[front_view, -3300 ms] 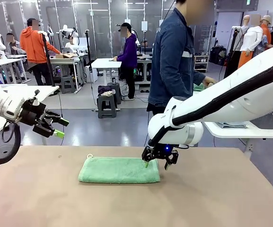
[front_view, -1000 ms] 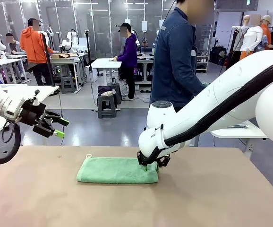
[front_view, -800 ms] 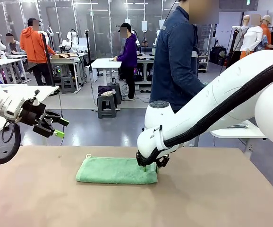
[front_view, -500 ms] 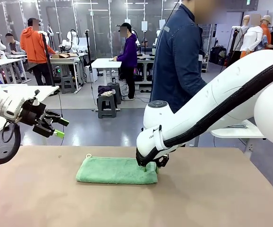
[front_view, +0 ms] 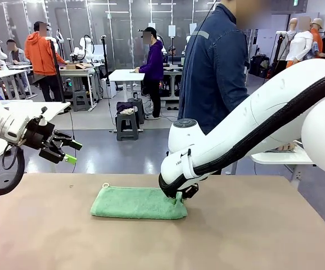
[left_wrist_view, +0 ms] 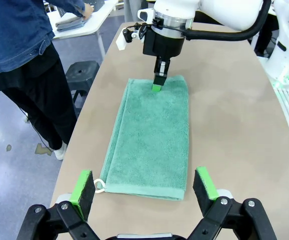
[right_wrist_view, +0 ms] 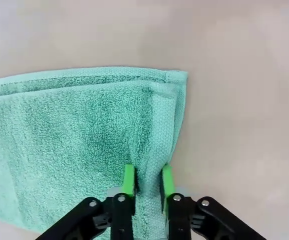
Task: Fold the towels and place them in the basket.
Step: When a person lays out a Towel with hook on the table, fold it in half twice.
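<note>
At left, the left fingers (front_view: 70,160) are hanging in the air, spread wide. The green towel (front_view: 134,202) is lying folded in the middle of the counter (front_view: 252,236). The right fingers (right_wrist_view: 129,181) are pinching its right end.

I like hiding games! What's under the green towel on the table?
The green towel lies flat on the tan table, folded in layers. The right gripper pinches a fold near one end. Whatever lies beneath the cloth is covered.
</note>
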